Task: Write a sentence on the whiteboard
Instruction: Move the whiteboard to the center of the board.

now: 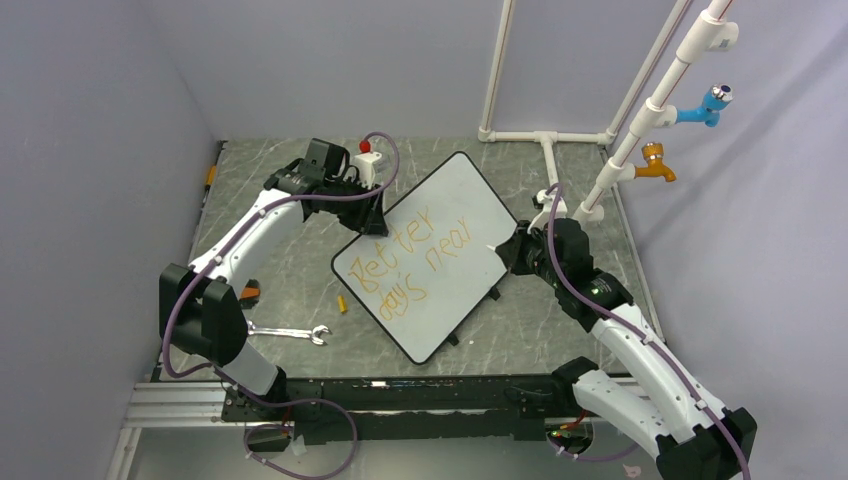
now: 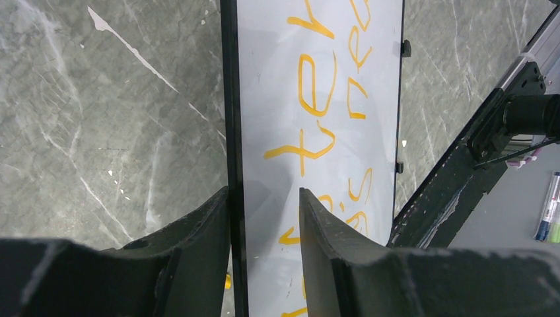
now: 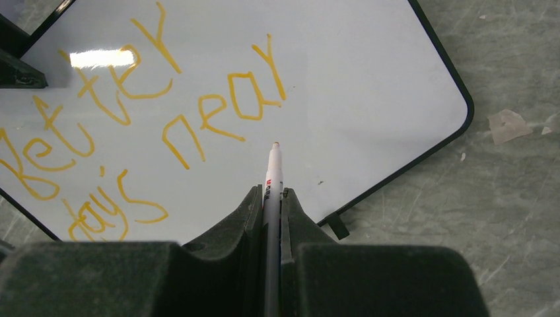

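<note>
Jaws first: our right jaws clamp a white marker (image 3: 273,173) with unreadable red print, its tip over the whiteboard (image 1: 465,195) just below "near"; our left jaws stand parted astride the board's black-framed edge. We read the sentence (image 1: 410,265) in orange: "Better", "days", "near". The board lies askew on the grey marbled counter (image 1: 300,290) between lilac walls (image 1: 100,120).

Left wrist view: the whiteboard (image 2: 264,79) runs off the top and bottom edges, and the left gripper (image 2: 264,195) covers the lower part of the sentence (image 2: 317,99). Right wrist view: the marker (image 3: 273,162) has its rear end hidden inside the right gripper (image 3: 271,193).
</note>
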`<act>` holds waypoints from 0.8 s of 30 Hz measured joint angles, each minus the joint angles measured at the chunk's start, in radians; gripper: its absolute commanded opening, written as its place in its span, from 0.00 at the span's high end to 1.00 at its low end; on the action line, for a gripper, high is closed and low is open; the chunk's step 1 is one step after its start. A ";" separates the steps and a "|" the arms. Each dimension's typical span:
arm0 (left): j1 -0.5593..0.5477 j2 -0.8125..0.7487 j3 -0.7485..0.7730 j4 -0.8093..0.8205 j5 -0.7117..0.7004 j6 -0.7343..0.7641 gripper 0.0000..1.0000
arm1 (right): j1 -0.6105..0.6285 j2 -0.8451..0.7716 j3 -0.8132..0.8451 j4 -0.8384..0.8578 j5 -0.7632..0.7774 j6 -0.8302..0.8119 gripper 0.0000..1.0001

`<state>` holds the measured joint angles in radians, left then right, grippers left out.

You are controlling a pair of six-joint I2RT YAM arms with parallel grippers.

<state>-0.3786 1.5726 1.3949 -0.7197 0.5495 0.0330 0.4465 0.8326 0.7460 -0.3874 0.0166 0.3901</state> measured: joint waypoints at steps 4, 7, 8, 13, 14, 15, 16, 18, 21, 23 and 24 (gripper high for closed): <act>-0.002 0.000 0.000 0.000 -0.002 0.000 0.52 | 0.000 0.001 -0.001 0.003 0.000 0.000 1.00; -0.003 0.000 -0.001 0.001 -0.002 -0.003 0.51 | 0.000 0.004 -0.001 0.008 0.000 0.000 1.00; -0.003 0.000 -0.002 0.003 -0.002 -0.003 0.51 | 0.000 0.005 -0.001 0.008 0.000 0.000 1.00; -0.003 -0.001 -0.005 0.005 -0.002 -0.011 0.53 | 0.000 0.006 -0.001 0.008 0.000 0.000 1.00; -0.003 -0.001 -0.005 0.005 -0.002 -0.016 0.53 | 0.000 0.006 -0.001 0.008 0.000 0.000 1.00; -0.004 -0.003 -0.005 0.006 -0.006 -0.027 0.54 | 0.000 0.006 -0.001 0.008 0.000 0.000 1.00; -0.006 -0.004 -0.006 0.006 -0.011 -0.035 0.54 | 0.000 0.006 -0.001 0.008 0.000 0.000 1.00; -0.014 -0.011 -0.012 0.016 -0.029 -0.056 0.55 | 0.000 0.006 0.000 0.007 0.000 -0.001 1.00; -0.026 -0.034 -0.036 0.030 -0.050 -0.088 0.58 | 0.000 0.006 0.008 -0.002 0.000 -0.003 1.00; -0.034 -0.054 -0.063 0.037 -0.063 -0.117 0.62 | 0.000 0.005 0.015 -0.009 0.001 -0.005 1.00; -0.038 -0.061 -0.074 0.043 -0.068 -0.130 0.63 | 0.000 0.005 0.019 -0.012 0.001 -0.006 1.00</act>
<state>-0.4164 1.5112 1.3209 -0.6769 0.4820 -0.0975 0.4465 0.8371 0.7647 -0.3992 0.0174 0.3840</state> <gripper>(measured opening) 0.405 0.122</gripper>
